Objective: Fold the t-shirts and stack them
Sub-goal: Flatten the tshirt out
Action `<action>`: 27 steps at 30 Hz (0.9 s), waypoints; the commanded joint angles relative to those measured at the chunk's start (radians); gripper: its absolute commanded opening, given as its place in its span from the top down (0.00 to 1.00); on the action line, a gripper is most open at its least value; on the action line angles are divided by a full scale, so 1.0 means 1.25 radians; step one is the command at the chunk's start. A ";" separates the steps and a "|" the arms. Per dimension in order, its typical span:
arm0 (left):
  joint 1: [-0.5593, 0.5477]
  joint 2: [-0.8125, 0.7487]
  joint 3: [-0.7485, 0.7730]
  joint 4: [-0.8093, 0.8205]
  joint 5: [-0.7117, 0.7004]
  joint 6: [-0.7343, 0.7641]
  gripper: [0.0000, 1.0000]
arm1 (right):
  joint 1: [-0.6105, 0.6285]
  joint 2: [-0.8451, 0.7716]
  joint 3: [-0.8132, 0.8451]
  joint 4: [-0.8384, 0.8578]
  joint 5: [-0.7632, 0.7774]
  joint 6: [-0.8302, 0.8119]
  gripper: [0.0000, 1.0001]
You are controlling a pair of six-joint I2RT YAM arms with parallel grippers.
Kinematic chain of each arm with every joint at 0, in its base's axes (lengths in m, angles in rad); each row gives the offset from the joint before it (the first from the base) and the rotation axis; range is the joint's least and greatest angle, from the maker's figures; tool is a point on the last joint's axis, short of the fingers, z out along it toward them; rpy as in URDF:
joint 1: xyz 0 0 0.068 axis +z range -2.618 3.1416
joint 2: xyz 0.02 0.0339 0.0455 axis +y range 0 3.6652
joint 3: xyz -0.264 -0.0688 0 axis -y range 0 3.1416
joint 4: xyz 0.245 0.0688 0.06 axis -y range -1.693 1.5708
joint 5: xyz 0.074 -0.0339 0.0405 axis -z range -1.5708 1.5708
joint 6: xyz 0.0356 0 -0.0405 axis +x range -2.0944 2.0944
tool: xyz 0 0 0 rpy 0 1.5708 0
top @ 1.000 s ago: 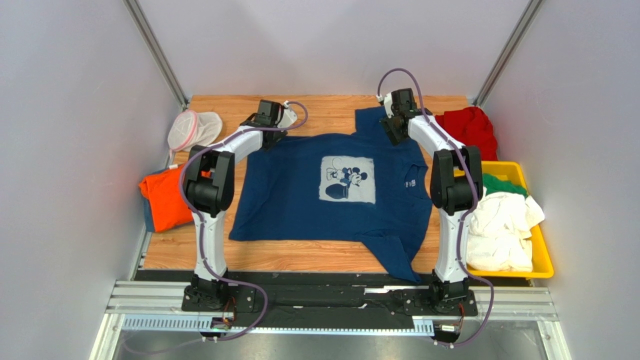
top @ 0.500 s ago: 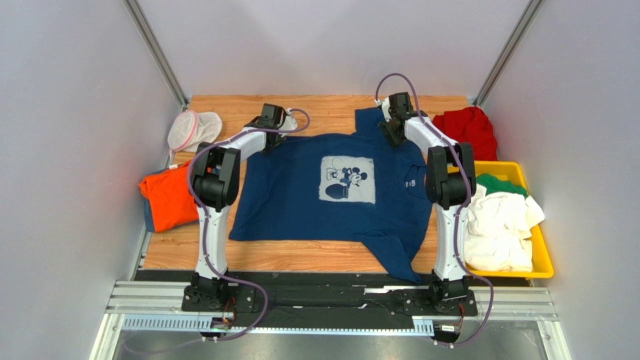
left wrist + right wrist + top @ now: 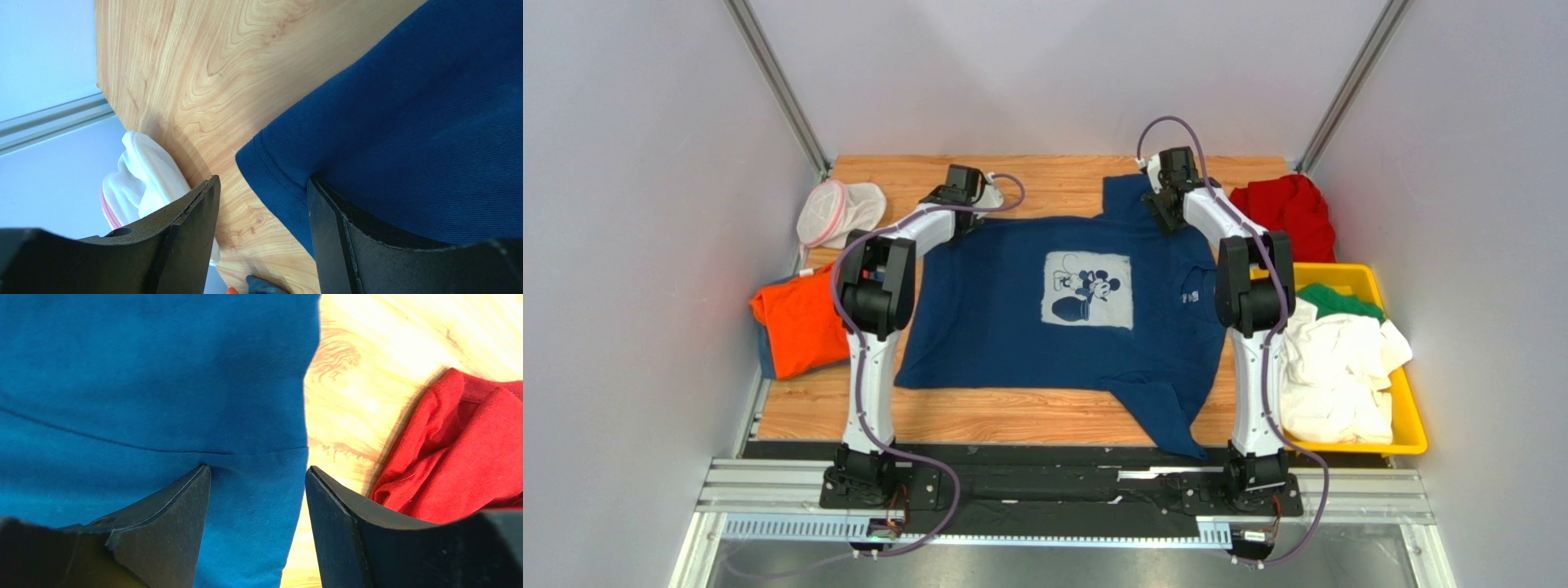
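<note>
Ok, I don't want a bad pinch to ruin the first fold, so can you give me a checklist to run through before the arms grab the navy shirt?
1. The navy t-shirt is spread flat, print up: ok.
2. The left end effector is open over the shirt's far hem corner: ok.
3. The right end effector is open over the shirt's far edge: ok.
4. The near sleeve lies fully on the table: not ok, it hangs past the near edge.
5. The red t-shirt lies apart from the right end effector: ok.
6. Both end effectors are low enough to catch cloth: ok.
</note>
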 commanded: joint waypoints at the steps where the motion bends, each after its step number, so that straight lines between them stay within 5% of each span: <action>1: 0.016 0.021 0.041 -0.008 -0.013 0.017 0.37 | -0.018 0.025 0.043 0.024 0.026 -0.016 0.37; 13: 0.012 0.062 0.152 -0.074 0.004 -0.016 0.37 | -0.033 0.063 0.123 -0.007 0.029 -0.012 0.37; 27: -0.035 -0.076 0.051 -0.077 0.032 -0.058 0.35 | -0.032 -0.046 0.067 -0.056 -0.033 0.015 0.37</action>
